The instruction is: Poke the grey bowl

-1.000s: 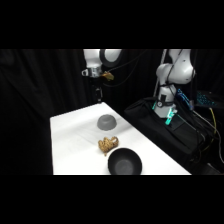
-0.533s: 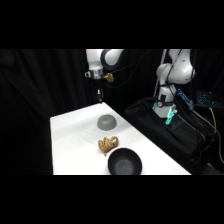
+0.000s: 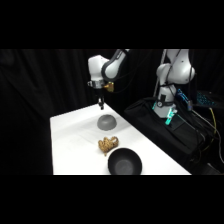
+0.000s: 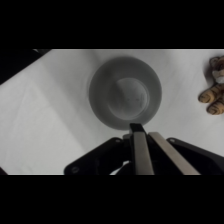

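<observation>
We see the claw hanging above the far part of the white table, pointing straight down. In the wrist view its two fingers rise from the bottom edge side by side, pressed together with no gap that we can make out, and nothing is pinched between them. Their tip sits at the near rim of the grey bowl in that view.

From the side we find the claw above the grey bowl and a little toward the far side of it, with a clear space between the tip and the bowl's top; they are not touching. The grey bowl rests upside down as a rounded dome, near the table's right edge and toward its far end.

Moving outward along the table toward the camera, we come to a tan lumpy toy, close to the grey bowl but apart from it; in the wrist view it shows at the right edge. Nearer still lies a larger black bowl, open side up, just beside the toy.

To the right of the table, the base of the claw's white arm stands on a dark bench.
</observation>
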Robot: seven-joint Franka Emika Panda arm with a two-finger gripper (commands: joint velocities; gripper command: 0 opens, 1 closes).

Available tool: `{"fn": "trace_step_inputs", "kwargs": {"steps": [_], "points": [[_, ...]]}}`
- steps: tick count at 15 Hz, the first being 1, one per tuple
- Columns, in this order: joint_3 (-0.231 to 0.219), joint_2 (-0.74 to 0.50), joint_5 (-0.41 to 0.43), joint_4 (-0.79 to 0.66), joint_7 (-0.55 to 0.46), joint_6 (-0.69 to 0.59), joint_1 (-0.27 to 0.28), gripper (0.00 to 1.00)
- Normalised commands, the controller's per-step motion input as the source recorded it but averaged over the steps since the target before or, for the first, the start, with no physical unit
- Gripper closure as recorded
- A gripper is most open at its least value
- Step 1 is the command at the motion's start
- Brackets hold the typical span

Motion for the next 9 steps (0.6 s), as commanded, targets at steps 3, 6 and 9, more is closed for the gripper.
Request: {"fn": "trace_step_inputs", "kwargs": {"steps": [3,6,9], "points": [[0.039,0.25,0.208,0.02,0.01,0.38,-0.065,0.99],[0.094,0.22,0.251,0.04,-0.03,0.30,-0.092,0.97],[0.133,0.19,0.234,0.05,-0.05,0.21,-0.111,0.98]]}}
